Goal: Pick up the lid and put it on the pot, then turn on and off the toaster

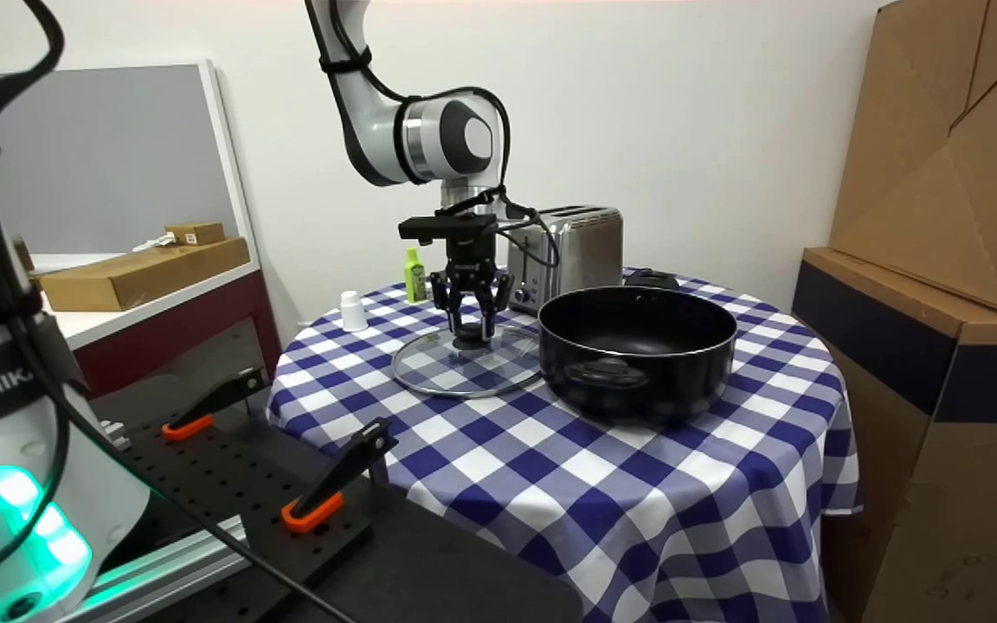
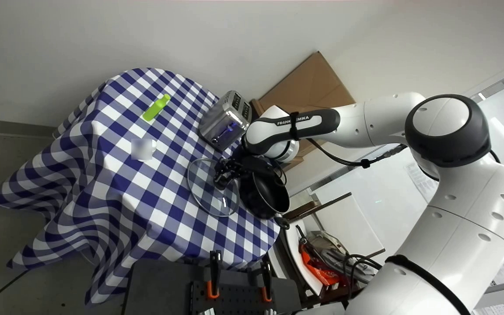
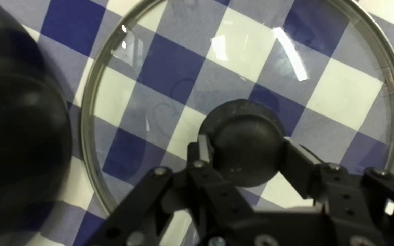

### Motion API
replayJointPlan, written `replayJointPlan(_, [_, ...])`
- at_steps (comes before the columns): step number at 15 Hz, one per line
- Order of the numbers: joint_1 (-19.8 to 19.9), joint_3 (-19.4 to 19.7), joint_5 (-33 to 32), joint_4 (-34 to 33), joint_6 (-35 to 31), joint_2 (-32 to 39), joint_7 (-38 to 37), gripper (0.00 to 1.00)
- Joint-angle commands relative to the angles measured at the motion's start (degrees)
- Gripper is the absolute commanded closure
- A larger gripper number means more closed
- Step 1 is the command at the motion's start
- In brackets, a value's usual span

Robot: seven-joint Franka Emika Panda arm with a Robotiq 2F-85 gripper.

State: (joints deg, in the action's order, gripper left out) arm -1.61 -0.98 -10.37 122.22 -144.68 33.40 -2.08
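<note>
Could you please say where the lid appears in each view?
In an exterior view: lid, just below centre.
In an exterior view: lid, below-left of centre.
Wrist view: lid, across centre and right.
Shared landmark: pot, right of it in both exterior views, left in wrist view.

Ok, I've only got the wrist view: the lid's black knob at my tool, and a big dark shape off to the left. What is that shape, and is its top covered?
Observer: That's the pot. In an exterior view its mouth shows uncovered.
Operator: Copy. What about the appliance I switch on afterwards?
Observer: The toaster stands behind the pot and towards its left, as an exterior view shows it.
Operator: And anything small standing around?
Observer: Yes, a yellow-green bottle stands upright on the checked tablecloth, with a small white object near it.
</note>
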Motion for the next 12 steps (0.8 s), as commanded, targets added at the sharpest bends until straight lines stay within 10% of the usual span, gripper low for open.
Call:
replayJointPlan(1, [-0.9, 0.8, 0.2, -0.7, 0.8, 0.4, 1.5, 0.74])
replayJointPlan(12, [0.1, -2.5, 1.3, 4.5, 12.5, -16.0, 9.3, 0.74])
